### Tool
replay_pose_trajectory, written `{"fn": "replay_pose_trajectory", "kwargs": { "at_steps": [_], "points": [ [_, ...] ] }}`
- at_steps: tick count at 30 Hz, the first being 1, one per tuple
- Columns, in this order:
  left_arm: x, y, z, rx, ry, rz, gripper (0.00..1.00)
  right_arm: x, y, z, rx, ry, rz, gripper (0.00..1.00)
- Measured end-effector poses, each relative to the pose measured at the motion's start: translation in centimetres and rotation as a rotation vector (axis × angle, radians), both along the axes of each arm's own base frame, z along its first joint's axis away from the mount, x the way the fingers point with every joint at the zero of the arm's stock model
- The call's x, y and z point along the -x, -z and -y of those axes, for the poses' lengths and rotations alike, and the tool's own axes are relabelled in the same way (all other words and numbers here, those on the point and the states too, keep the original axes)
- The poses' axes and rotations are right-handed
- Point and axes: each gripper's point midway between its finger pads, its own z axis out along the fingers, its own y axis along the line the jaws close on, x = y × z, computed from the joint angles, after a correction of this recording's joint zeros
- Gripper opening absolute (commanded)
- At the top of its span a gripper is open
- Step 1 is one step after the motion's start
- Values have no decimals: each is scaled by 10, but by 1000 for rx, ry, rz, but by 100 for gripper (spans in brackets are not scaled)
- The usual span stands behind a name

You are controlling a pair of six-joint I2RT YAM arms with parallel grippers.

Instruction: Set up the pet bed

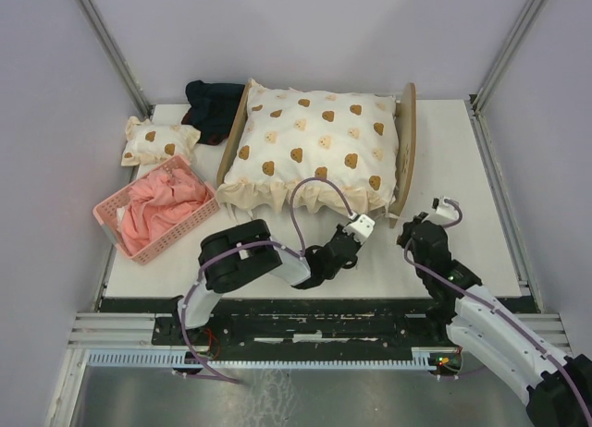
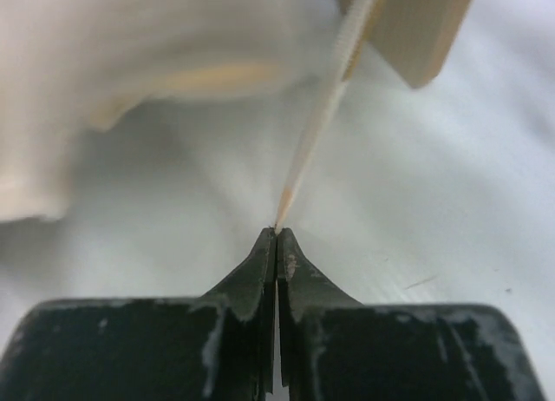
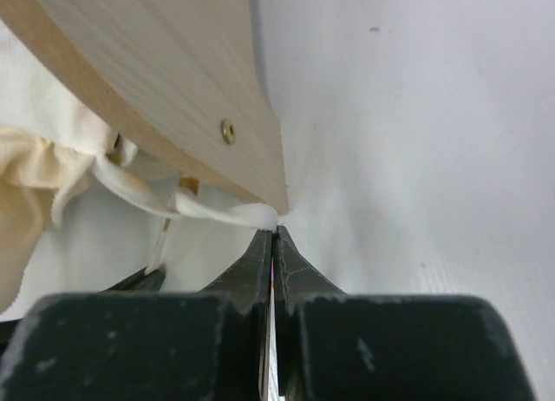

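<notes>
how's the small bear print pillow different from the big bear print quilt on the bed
The quilt is far bigger than the pillow. The quilt lies on the wooden bed, between its end boards; the pillow lies on the table beside the pink basket. The quilt carries many bear prints, the pillow only a few. Both are cream fabric with brown bear prints.

Free table (image 1: pixel 453 196) room R of pet bed (image 1: pixel 404 145); basket (image 1: pixel 180 235), pillow (image 1: pixel 159 140), dark cloth (image 1: pixel 215 108) close on L.
</notes>
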Motion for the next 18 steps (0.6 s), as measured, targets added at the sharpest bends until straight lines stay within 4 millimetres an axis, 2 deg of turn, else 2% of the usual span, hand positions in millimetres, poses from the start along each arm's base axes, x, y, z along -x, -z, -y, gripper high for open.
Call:
{"fn": "replay_pose_trajectory", "kwargs": {
  "at_steps": [2,5,12,18],
  "points": [
    [-3,4,-13,-11,-19,-3,3,-2,-5,5,15,22,5,2],
    [-13,-6,-28,-5,-58,5,3,-6,-14,15,35,63,16,2],
    [-36,-35,-41,60,-117,24,3,-9,-15,35,68,131,15,2],
    [-43,-38,-46,76,-141,17,3,-14,-7,38,101,133,-13,2]
  ]
}}
